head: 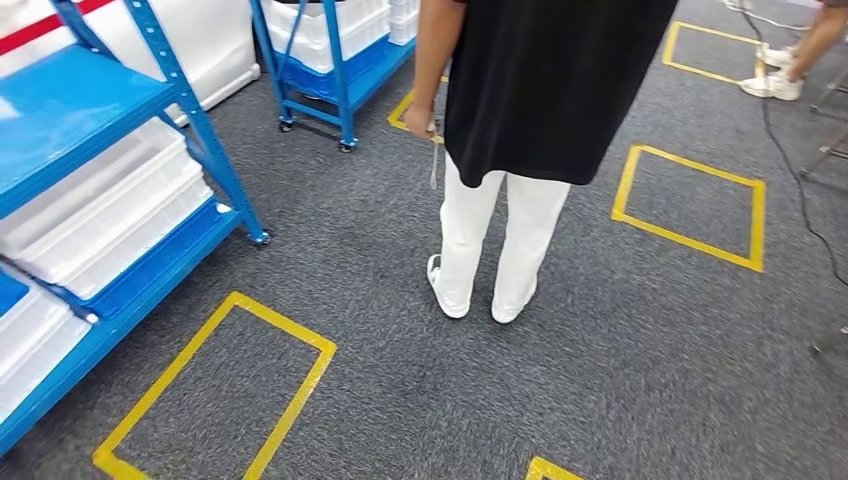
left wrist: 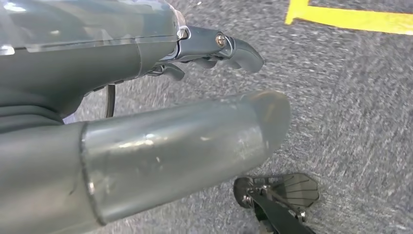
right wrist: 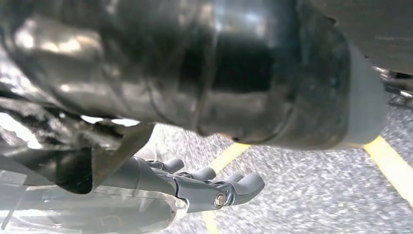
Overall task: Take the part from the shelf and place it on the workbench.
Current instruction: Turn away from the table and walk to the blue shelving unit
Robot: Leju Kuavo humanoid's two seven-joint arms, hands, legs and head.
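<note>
Head view, left to right: a blue shelf [head: 95, 200] carrying white bins [head: 110, 215] occupies the left edge, with a second blue rack [head: 335, 70] on castors further back; the part cannot be made out, and presumably lies in one of the bins. A person [head: 520, 140] stands mid-frame on the grey carpet [head: 400, 330], between the shelves and the yellow floor squares [head: 690, 200]. Open carpet in front of the shelf gives room to approach; the post and castor at its corner form the nearest edge to avoid. The left hand [left wrist: 160, 122] hangs over the floor, fingers loosely curled, holding nothing. The right hand [right wrist: 204, 187] likewise hangs with fingers partly bent, holding nothing.
</note>
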